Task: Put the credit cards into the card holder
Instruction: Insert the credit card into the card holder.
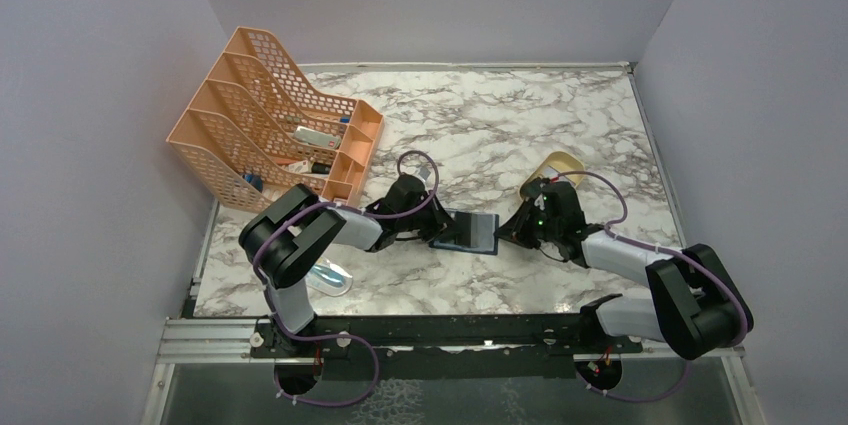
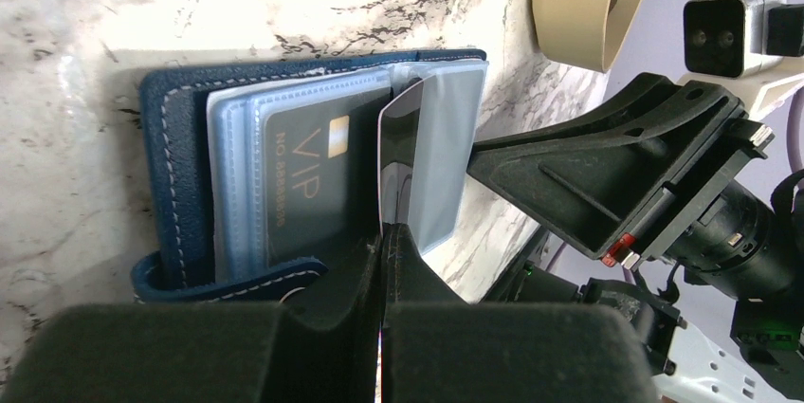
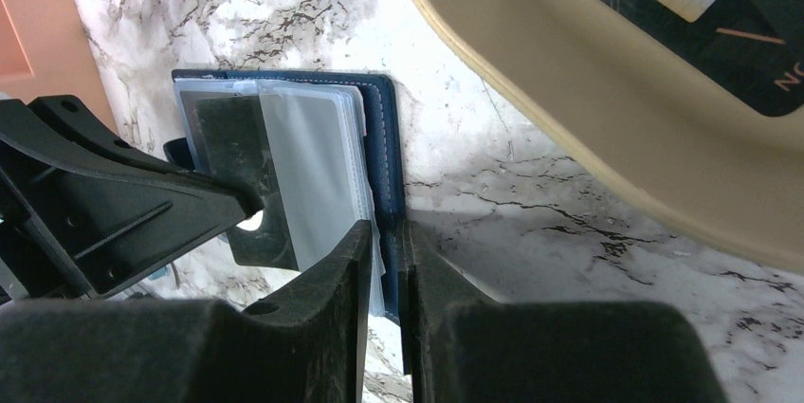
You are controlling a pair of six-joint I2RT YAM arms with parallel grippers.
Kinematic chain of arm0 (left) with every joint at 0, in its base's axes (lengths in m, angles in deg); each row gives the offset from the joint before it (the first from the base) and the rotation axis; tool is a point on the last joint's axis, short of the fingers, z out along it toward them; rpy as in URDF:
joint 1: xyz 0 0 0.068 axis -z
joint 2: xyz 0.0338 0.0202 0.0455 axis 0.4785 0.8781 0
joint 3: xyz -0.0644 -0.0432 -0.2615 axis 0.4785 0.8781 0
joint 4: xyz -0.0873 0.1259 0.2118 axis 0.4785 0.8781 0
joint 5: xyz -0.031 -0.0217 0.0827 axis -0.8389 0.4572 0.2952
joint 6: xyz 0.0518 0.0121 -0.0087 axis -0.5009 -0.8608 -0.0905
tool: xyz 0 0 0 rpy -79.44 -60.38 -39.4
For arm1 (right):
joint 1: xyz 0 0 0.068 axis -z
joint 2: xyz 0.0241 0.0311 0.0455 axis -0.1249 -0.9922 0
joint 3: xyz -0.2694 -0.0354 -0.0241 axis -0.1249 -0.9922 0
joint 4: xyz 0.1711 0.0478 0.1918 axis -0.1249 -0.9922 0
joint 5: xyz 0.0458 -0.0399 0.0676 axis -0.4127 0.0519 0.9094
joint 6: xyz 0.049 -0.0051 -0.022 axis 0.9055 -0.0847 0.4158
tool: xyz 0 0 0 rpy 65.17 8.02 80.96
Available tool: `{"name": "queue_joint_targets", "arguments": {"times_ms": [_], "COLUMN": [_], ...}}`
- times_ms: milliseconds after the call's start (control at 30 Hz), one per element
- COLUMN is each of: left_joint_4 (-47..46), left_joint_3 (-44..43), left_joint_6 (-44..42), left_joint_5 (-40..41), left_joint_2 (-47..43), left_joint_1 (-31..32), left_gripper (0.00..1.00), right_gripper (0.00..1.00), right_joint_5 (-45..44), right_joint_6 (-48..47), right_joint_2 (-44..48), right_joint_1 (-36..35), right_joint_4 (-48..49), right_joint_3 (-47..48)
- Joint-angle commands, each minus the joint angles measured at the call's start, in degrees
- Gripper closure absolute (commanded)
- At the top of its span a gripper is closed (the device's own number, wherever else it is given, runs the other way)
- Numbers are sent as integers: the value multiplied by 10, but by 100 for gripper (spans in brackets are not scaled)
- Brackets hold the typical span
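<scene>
Left wrist view: a dark grey card (image 2: 303, 185) marked "VIP" sits inside the card holder (image 2: 175, 166); left end effector (image 2: 384, 232) pinches another dark card partly in its clear sleeve, right end effector (image 3: 387, 232) narrowly clamps its cover.

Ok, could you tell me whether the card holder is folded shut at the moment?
No, the card holder lies open, with its clear sleeves and a dark grey VIP card showing inside.

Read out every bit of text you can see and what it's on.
"VIP": on the dark grey card sleeved in the card holder.
"NO", then a digit row beside it: digits too blurred to read.
Dark card in the tan tray: lettering cut off at the frame edge, unreadable.
</scene>
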Motion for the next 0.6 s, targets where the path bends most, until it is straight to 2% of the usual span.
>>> {"name": "queue_joint_targets", "arguments": {"times_ms": [0, 100, 167, 333, 567], "left_joint_4": [16, 30, 59, 127, 172], "left_joint_3": [4, 7, -3, -38, -65], "left_joint_6": [-16, -27, -43, -71, -95], "left_joint_5": [26, 29, 34, 50, 59], "left_joint_2": [4, -12, -25, -36, -43], "left_joint_1": [12, 8, 6, 6, 7], "left_gripper": [89, 59, 49, 44, 43], "right_gripper": [83, 80, 78, 72, 66], "right_joint_5": [17, -1, -5, -2, 16], "right_joint_6": [5, -22, -45, -75, -71], "right_joint_2": [5, 10, 13, 19, 9], "right_joint_1": [-12, -12, -12, -12, -12], "right_joint_4": [-9, -47, -68, -100, -72], "right_joint_3": [-2, 21, 37, 65, 57]}}
